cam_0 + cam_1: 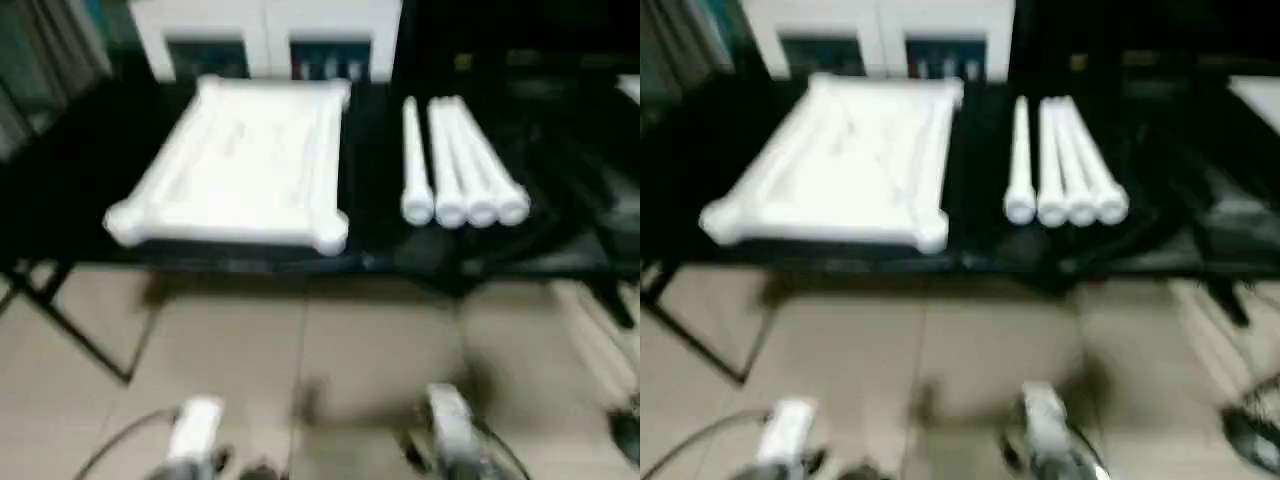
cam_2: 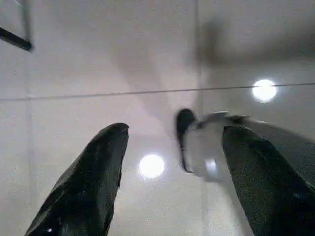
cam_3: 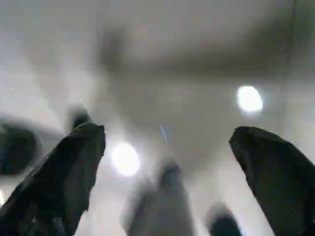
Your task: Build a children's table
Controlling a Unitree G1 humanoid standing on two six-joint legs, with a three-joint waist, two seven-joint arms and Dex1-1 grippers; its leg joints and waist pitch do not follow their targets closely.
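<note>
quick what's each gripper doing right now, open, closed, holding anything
Left gripper: open, holding nothing, pointed at the floor.
Right gripper: open, holding nothing.

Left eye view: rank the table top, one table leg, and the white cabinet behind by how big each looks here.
1. Table top, clearly largest.
2. White cabinet, though the picture's top edge cuts it off and it stands farther back, so its rank is unsure.
3. One table leg, a slim tube, smallest.

Black bench [image 1: 90,190] carries white tabletop [image 1: 240,165]; 4 legs [image 1: 455,165] beside.
</note>
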